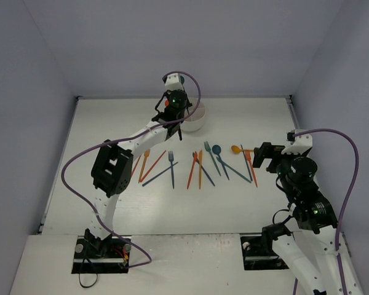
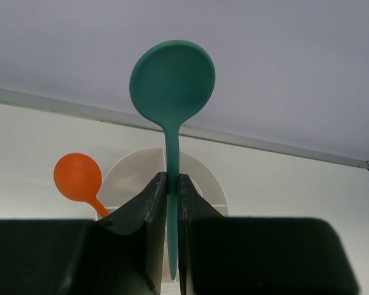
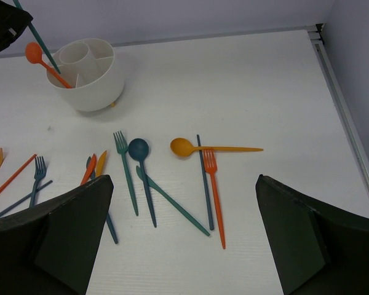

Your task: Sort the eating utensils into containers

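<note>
Right wrist view: right gripper spread wide open, holding nothing, over the white table.
Nearest on the table lie an orange fork, a teal knife, a dark blue spoon, a teal fork and a yellow-orange spoon. The yellow-orange spoon's handle crosses a dark blue knife. Farther back stands the round white cup, divided inside, with an orange spoon leaning in one compartment. Above the cup, the left gripper is clamped on the handle of a teal spoon, bowl upward. A grey wall rises behind.
</note>
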### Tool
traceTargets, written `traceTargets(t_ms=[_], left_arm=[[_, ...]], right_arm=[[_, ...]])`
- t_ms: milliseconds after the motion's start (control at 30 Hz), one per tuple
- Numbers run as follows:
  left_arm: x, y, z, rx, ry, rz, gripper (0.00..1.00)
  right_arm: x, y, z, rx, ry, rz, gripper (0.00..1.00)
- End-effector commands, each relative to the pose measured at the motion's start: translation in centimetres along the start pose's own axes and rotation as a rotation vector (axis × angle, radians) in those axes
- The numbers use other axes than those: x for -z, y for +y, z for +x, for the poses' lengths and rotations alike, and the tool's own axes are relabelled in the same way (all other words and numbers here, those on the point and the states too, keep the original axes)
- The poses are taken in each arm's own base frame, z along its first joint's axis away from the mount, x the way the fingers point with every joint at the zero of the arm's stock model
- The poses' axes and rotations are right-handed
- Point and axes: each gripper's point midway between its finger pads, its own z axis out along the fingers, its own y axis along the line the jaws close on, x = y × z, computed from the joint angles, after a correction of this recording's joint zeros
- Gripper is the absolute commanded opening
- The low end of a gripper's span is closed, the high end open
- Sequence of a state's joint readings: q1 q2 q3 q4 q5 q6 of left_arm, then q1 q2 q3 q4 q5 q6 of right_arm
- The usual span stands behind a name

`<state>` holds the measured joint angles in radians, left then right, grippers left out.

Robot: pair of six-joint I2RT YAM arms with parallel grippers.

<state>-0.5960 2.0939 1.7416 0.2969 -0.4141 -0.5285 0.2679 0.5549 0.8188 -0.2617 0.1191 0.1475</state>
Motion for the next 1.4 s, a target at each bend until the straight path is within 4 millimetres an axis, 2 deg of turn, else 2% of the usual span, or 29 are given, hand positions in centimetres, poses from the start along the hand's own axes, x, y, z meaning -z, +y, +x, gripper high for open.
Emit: traceTargets(t_ms=[0,233,433,733,1367], left_arm=[[0.0,-1.6,-8.2,0.078,-0.216,0.039,0.03],[-1.1,-0.3,-6.2,0.103,-0.217,-0.007,0.04],[-1.3,0.7,-5.1,0.151,-0.223,-0.044,0.04],[-1.5,2.0,-2.3,0.140,-0.198,-0.105,0.07],[-0.8,1.9,1.4,0.169,-0.148,-0.122,0.10]], right_arm=[[0.2,-0.2,-2.2,0.010,-0.073,0.014,1.00],[0.0,-0.2,-1.9,0.012,-0.064,0.017,1.00],[-0.1,-0.2,-1.7,0.013,-0.055,0.018,1.00],[0.0,-0.3,-1.5,0.013,-0.054,0.018,1.00],[0.1,-0.4,-1.0,0.009,-0.046,0.020,1.00]])
